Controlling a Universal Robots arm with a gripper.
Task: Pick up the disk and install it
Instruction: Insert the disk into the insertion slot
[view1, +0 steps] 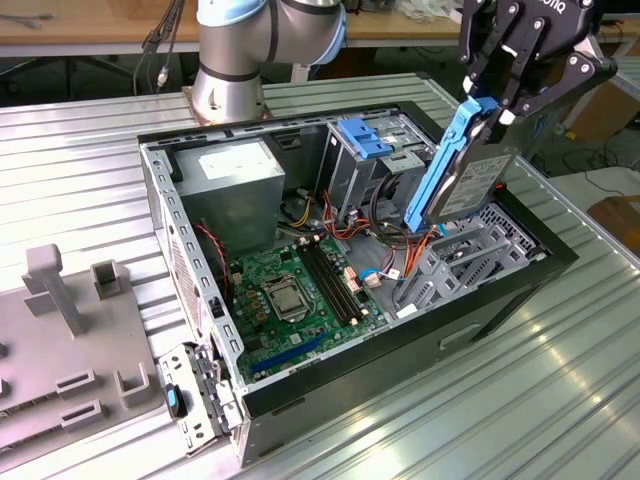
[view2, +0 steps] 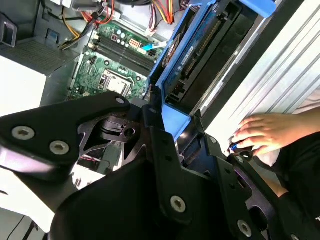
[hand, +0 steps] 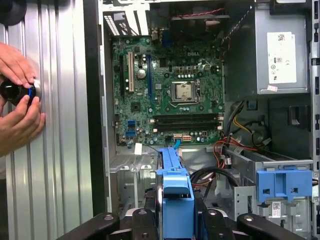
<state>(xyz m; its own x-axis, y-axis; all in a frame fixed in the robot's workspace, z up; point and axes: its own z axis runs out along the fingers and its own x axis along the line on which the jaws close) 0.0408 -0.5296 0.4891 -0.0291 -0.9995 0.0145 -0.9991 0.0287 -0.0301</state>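
Note:
In the exterior view my gripper (view1: 487, 108) hangs at the upper right, shut on the top end of the disk (view1: 462, 178). The disk is a grey drive in a blue plastic frame; it hangs on edge, tilted, over the right part of the open computer case (view1: 330, 250), its lower end just above the empty grey bay (view1: 470, 262). In the second wrist view the disk (view2: 200, 55) reaches away from the black fingers (view2: 155, 135). In the first wrist view its blue frame edge (hand: 175, 185) sits between the fingers (hand: 206, 212).
Inside the case lie a green motherboard (hand: 170, 95), a grey power-supply box (hand: 277, 50), orange and red cables (view1: 375, 225) and a metal drive cage with blue tabs (view1: 365, 140). A person's hands (hand: 15, 100) hold a small black object on the ribbed table beside the case. Grey fixtures (view1: 60, 330) stand at the exterior view's left.

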